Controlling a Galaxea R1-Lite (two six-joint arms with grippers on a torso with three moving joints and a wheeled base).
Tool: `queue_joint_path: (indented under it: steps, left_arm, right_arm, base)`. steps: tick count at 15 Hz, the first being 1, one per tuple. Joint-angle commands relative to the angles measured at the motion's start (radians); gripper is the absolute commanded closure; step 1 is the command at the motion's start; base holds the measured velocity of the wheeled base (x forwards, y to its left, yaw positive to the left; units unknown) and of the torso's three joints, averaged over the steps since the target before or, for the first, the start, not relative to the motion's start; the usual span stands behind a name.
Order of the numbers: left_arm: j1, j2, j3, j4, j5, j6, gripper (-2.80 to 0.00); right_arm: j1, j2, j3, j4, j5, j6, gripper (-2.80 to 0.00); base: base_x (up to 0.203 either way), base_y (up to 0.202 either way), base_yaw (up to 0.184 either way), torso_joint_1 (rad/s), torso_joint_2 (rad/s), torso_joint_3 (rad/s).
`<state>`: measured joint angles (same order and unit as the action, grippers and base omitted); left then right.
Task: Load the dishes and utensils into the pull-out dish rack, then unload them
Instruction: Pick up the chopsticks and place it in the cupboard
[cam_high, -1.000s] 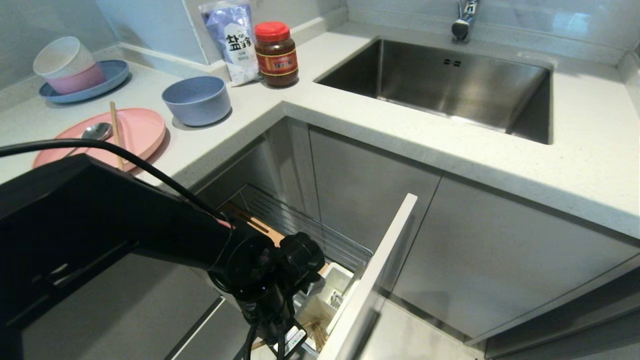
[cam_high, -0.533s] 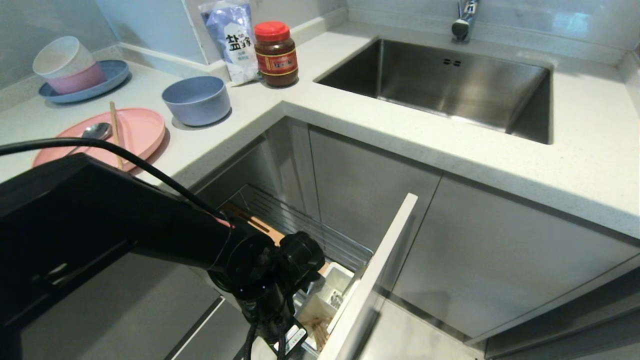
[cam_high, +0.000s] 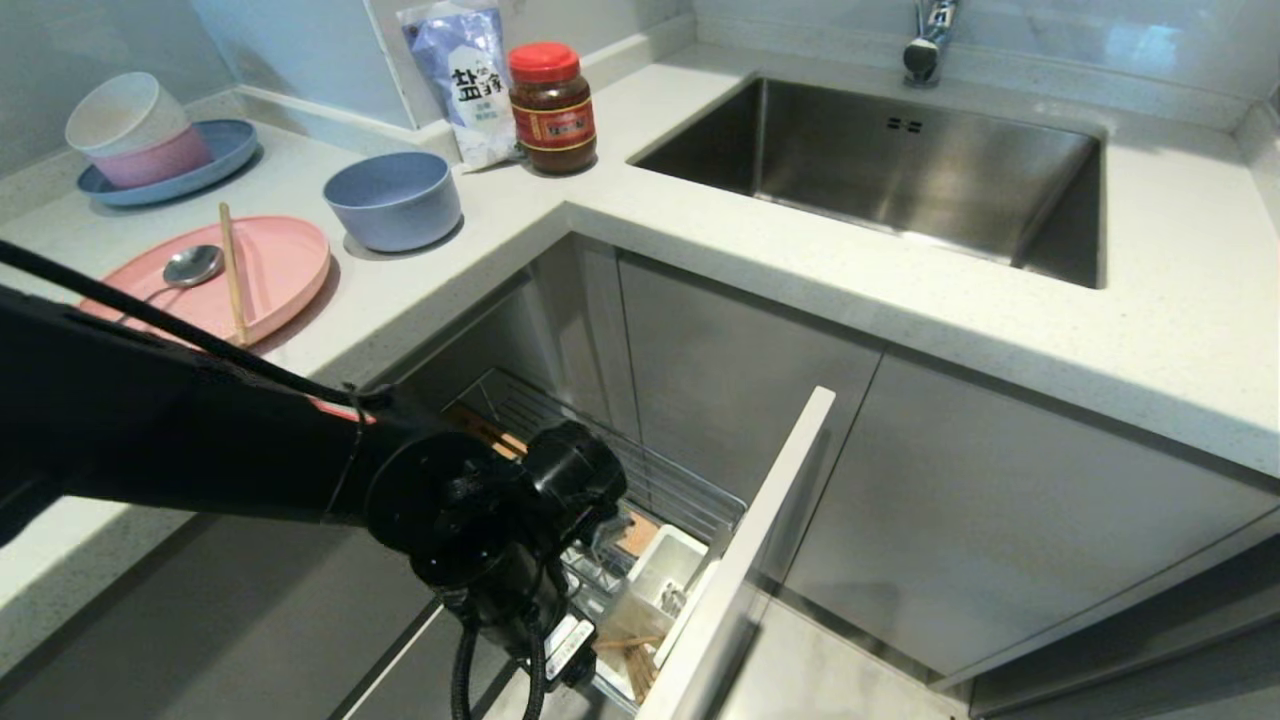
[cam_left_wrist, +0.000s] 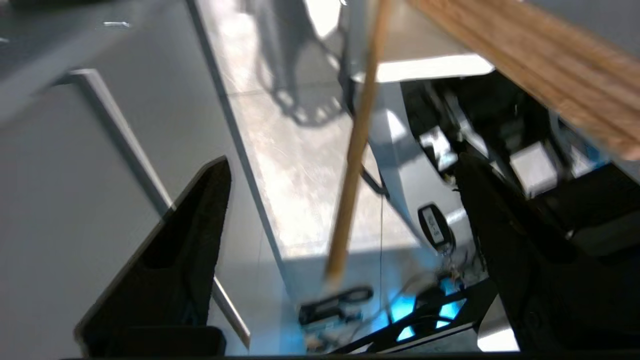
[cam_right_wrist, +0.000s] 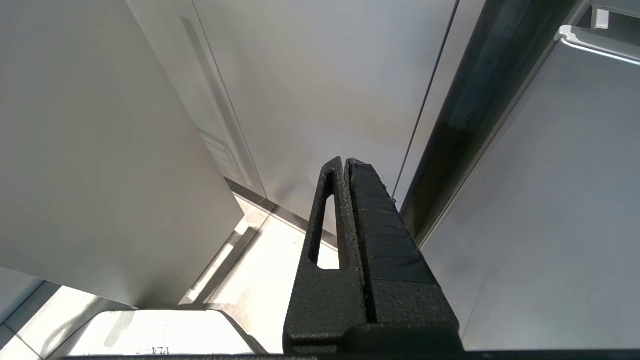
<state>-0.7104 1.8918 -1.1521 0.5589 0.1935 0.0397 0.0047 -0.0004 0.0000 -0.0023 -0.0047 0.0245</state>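
Observation:
The pull-out dish rack (cam_high: 640, 470) stands open below the counter, with its white cutlery cup (cam_high: 668, 560) behind the grey front panel (cam_high: 760, 520). My left arm (cam_high: 480, 520) reaches down over it. In the left wrist view my left gripper (cam_left_wrist: 342, 162) is open wide. One chopstick (cam_left_wrist: 355, 150) stands loose between the fingers (cam_left_wrist: 190, 240), touching neither, beside the wooden board (cam_left_wrist: 540, 65). On the counter the pink plate (cam_high: 285, 270) carries the spoon (cam_high: 188, 266) and another chopstick (cam_high: 233, 275). The blue-grey bowl (cam_high: 393, 200) sits beside it. My right gripper (cam_right_wrist: 347, 162) is shut and parked by the cabinet fronts.
A cream and a pink bowl stacked on a blue plate (cam_high: 225, 150) stand at the back left. A salt bag (cam_high: 465, 80) and a red-lidded jar (cam_high: 550, 105) stand in the corner. The steel sink (cam_high: 900, 170) lies to the right. Cabinet doors (cam_high: 720, 380) flank the rack.
My left gripper has risen a little and the wrist has shifted a little left over the rack, baring more of the pink plate. The dishes on the counter have not moved.

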Motion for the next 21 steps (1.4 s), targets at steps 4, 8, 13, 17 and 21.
queue_joint_path:
  steps: [4, 8, 13, 17, 21]
  left_arm:
    - [0.002, -0.236, 0.007, -0.004, 0.113, -0.018, 0.0]
    - [0.002, -0.396, 0.008, -0.095, 0.139, -0.046, 0.0]
    - [0.004, -0.592, -0.007, -0.321, 0.163, -0.093, 0.0]
    - [0.136, -0.644, -0.114, -0.402, 0.172, -0.179, 0.0]
    - [0.304, -0.644, -0.249, -0.386, 0.181, -0.287, 0.0]
  right_arm:
    - [0.001, -0.004, 0.002, 0.0, 0.0, 0.0, 0.0]
    - [0.0, -0.003, 0.002, 0.0, 0.0, 0.0, 0.0]
    - [0.0, -0.004, 0.002, 0.001, 0.0, 0.0, 0.0]
    - [0.001, -0.004, 0.002, 0.001, 0.0, 0.0, 0.0]
    - [0.0, -0.004, 0.002, -0.001, 0.0, 0.0, 0.0]
  base:
    - [0.0, 0.0, 0.0, 0.0, 0.0, 0.0]
    - [0.0, 0.0, 0.0, 0.0, 0.0, 0.0]
    - [0.0, 0.0, 0.0, 0.0, 0.0, 0.0]
    - [0.0, 0.0, 0.0, 0.0, 0.0, 0.0]
    - [0.0, 0.0, 0.0, 0.0, 0.0, 0.0]
